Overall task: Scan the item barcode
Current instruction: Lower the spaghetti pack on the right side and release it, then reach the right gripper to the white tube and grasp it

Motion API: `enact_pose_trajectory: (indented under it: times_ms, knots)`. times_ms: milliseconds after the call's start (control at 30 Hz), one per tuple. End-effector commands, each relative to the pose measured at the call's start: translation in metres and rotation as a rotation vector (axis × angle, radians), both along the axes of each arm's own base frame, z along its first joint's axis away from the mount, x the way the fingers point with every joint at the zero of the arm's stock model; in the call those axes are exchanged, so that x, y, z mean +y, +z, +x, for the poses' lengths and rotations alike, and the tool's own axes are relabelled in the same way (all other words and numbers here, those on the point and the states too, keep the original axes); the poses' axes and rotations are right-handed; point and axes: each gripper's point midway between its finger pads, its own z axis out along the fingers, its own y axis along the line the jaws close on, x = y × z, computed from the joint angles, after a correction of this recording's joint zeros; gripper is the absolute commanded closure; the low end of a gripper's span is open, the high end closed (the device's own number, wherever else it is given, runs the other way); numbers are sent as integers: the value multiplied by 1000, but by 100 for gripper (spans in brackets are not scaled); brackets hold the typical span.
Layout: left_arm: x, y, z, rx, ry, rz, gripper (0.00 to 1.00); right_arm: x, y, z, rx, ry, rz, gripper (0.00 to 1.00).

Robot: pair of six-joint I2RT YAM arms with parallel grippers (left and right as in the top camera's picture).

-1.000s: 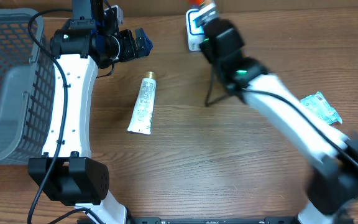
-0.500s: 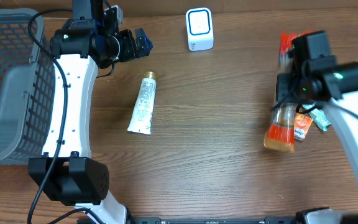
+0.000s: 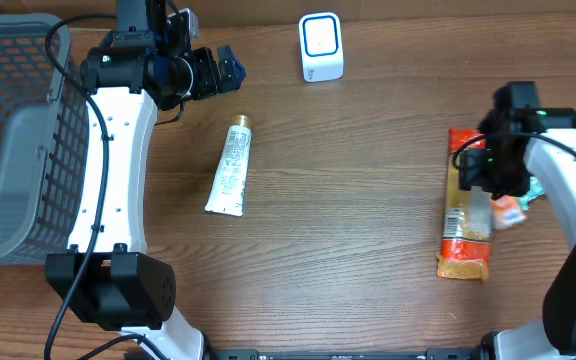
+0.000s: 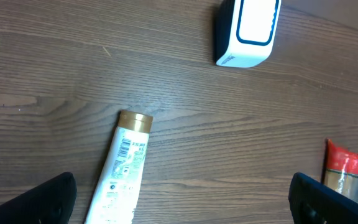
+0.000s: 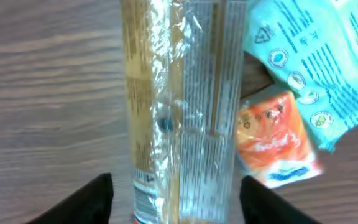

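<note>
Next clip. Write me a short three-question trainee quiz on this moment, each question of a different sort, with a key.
1. True or false: the white tube lies inside the grey basket.
2. Which thing does the right gripper straddle? A. the white tube. B. the long clear packet. C. the grey basket.
3. Fill in: the jaws of the left gripper stand ____.

Key: 1 false, as the tube lies on the bare table beside the basket. 2 B. 3 open.
</note>
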Motion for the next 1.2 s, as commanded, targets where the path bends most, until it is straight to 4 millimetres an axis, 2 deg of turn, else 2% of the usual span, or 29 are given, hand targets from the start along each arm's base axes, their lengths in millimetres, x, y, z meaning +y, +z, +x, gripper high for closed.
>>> enact_pose_trajectory:
  times_ms: [0, 67, 133, 167, 200, 233, 300, 367, 467, 567, 733, 800, 1033, 1167]
  knots:
    - [-1, 1, 1, -10, -18, 10, 0, 8, 31, 19, -74, -13, 89, 26]
    - [-1, 1, 1, -10, -18, 10, 0, 24, 59, 36, -141, 2, 185, 21]
    - [-1, 1, 1, -10, -18, 10, 0, 51, 96, 57, -244, 48, 331, 21]
    - [-1, 1, 1, -10, -18, 10, 0, 66, 115, 67, -303, 81, 405, 24]
    - [-1, 1, 1, -10, -18, 10, 0, 84, 135, 78, -371, 120, 496, 32]
    - [-1, 1, 1, -10, -18, 10, 0, 101, 149, 87, -422, 151, 575, 35]
    - [-1, 1, 1, -10, -18, 10, 0, 127, 165, 100, -491, 188, 661, 37]
    - [-1, 1, 1, -10, -18, 10, 0, 156, 165, 114, -521, 178, 690, 31]
    - [-1, 1, 1, -10, -18, 10, 0, 202, 150, 131, -528, 155, 709, 31]
    - [-1, 1, 1, -10, -18, 10, 0, 250, 118, 144, -500, 89, 703, 34]
    - [-1, 1, 1, -10, -18, 10, 0, 330, 69, 142, -432, 92, 776, 38]
    - [-1, 1, 1, -10, -18, 10, 0, 354, 50, 138, -408, 96, 800, 38]
    - [-1, 1, 1, -10, -18, 10, 0, 412, -6, 111, -346, 184, 809, 39]
    - [-1, 1, 1, -10, -18, 10, 0, 427, -35, 98, -321, 197, 775, 40]
